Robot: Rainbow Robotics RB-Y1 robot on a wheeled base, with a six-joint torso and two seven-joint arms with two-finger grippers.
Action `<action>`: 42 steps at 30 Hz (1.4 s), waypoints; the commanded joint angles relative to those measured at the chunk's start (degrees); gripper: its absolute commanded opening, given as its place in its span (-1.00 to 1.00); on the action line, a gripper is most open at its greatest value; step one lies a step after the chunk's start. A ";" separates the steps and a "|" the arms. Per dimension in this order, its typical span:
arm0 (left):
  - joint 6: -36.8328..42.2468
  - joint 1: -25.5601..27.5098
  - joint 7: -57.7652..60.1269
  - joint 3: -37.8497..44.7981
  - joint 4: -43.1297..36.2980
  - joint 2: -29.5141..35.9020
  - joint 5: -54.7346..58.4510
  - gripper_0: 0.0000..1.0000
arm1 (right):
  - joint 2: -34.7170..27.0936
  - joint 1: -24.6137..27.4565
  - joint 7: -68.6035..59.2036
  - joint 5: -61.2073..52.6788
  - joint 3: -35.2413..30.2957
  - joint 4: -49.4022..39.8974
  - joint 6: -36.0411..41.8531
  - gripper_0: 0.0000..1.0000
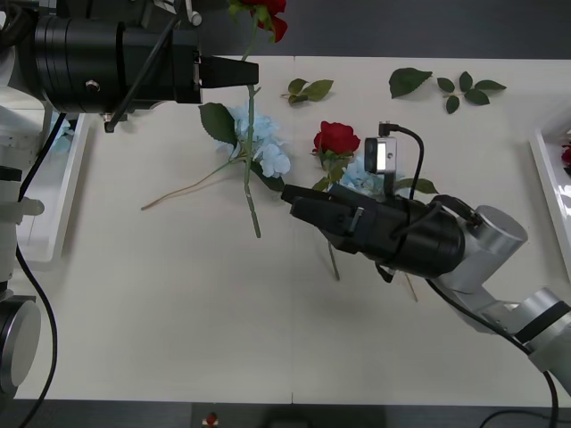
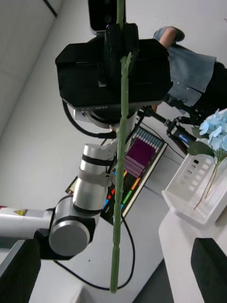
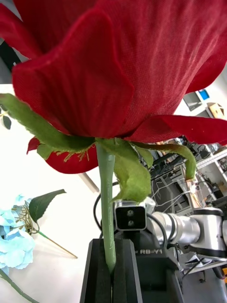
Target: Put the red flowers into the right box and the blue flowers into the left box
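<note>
The right gripper point(image 1: 287, 194) is held high over the middle of the worktop point(image 1: 178, 303), pointing toward the robot's left; in the right wrist view its black fingers point(image 2: 19, 270) stand wide apart, holding nothing. Just behind it lies a red rose point(image 1: 336, 137), bloom resting beside a pale-blue flower point(image 1: 361, 176) that the arm partly hides, with thin stems running out beneath the arm.

Further left, another blue flower point(image 1: 268, 147) lies on the worktop with a dark leaf and a long pale stem trailing toward the robot's left. Across it hangs the green stem of a second rose point(image 1: 268, 13) — this one is lifted, its stem pinched between the closed fingers point(image 3: 101, 270) of the left gripper point(image 1: 254, 73), which reaches in from the left near the far edge. The left wrist view shows the bloom just beyond those fingertips, and the right wrist view shows the stem point(image 2: 119, 189) hanging straight down.

The left box point(image 1: 55, 214) lies along the left edge of the worktop, with a blue flower point(image 2: 215, 132) lying in it. The right box point(image 1: 549, 178) is at the right edge, a bit of red point(image 1: 567, 153) in it. Loose leaf sprigs point(image 1: 446, 85) lie along the far side.
</note>
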 commanded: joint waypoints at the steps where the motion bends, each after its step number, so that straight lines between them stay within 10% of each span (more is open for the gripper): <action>1: -0.67 -2.04 0.08 0.51 -0.88 1.44 0.60 -1.00 | 3.18 0.53 0.05 -0.13 0.10 -2.96 -4.35 0.86; 23: -0.67 -2.04 0.08 0.51 -0.88 1.44 0.60 -1.00 | 9.34 -2.02 0.05 -0.21 5.63 -8.41 -21.22 0.85; 28: -0.67 -2.04 0.08 0.51 -0.88 1.44 0.60 -1.00 | 9.95 -2.90 0.05 -0.21 5.72 -8.41 -23.16 0.49; 37: -0.67 -2.04 0.08 0.51 -0.88 1.44 0.60 -1.00 | 10.04 -3.25 0.05 -0.74 5.81 -8.41 -23.86 -0.77; 42: -0.67 -2.04 0.08 0.51 -0.88 1.44 0.60 -1.00 | 9.95 -3.25 0.05 -0.74 5.90 -8.41 -23.86 -1.00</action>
